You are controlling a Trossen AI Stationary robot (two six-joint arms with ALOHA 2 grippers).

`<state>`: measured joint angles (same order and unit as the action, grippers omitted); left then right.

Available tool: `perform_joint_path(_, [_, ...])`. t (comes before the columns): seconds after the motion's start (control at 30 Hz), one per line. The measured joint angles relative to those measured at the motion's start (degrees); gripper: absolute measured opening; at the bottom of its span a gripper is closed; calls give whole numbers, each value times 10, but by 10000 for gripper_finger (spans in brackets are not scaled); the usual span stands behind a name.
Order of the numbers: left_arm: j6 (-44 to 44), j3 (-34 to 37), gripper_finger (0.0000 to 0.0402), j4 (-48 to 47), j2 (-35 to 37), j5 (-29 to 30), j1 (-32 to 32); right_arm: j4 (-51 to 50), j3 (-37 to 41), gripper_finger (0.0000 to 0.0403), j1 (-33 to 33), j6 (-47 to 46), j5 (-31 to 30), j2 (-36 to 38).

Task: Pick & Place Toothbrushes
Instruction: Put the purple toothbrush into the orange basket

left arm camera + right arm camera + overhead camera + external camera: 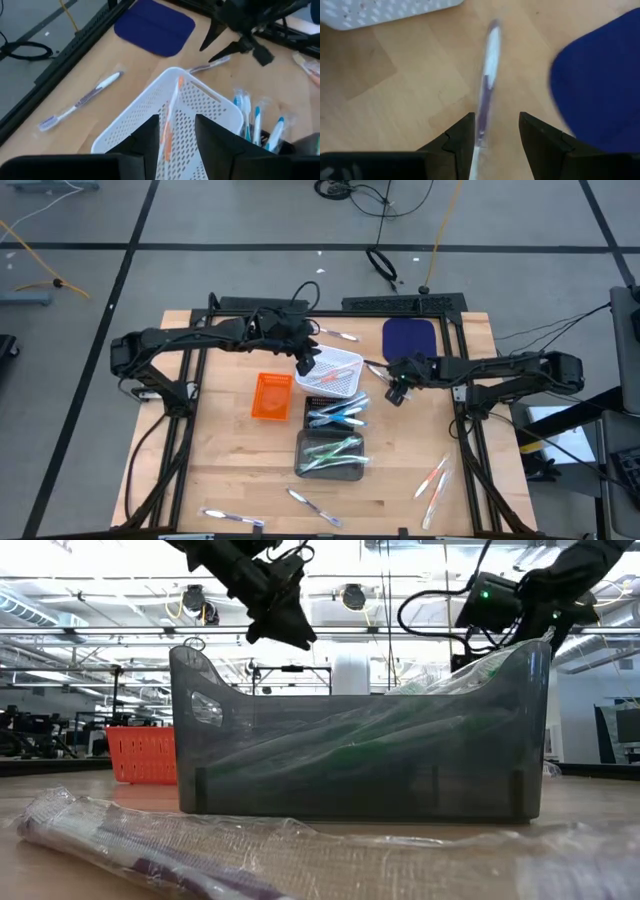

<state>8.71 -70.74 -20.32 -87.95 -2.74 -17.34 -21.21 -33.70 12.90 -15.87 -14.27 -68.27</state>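
A white perforated basket [342,372] sits mid-table. My left gripper [177,120] hovers open over its left corner. Below the gap, an orange-accented toothbrush [168,137] lies inside the basket, its pale end leaning up toward the rim [179,80]. My right gripper [496,117] is open above a purple-accented toothbrush [489,65]. That toothbrush lies flat on the wood between the basket and a dark blue mat [600,75]. The fingers stand either side of its neck, and the left wrist view shows this gripper [220,46] raised off the table above it [210,64].
An orange basket [271,395] sits left of the white one. Nearer are a tray of blue toothbrushes [336,412] and a grey tray of green ones [330,453]. Loose wrapped toothbrushes lie at the far edge [341,334], near edge [312,506] [232,518] and near right [432,480].
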Motion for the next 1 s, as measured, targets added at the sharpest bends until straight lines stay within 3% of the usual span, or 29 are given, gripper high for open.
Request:
perform_joint_path(0.13, [-2, 0, 122, -44, 7, 2, -2, 34, 22, 144, 7, -8, 38, 0])
perform_joint_path(0.6, [-7, 0, 122, -135, 23, 34, -5, 76, 72, 140, 5, -43, 45, -4])
perform_joint_path(0.77, [-7, 0, 122, -157, 22, 34, -6, 77, 81, 98, 5, -45, 56, -4])
perform_joint_path(0.93, [-7, 0, 122, -169, 22, 51, -6, 79, 88, 19, 5, -49, 52, -4])
perform_joint_path(1.0, [-7, 0, 122, -168, 22, 57, -6, 78, 88, 11, 5, -47, 50, -3])
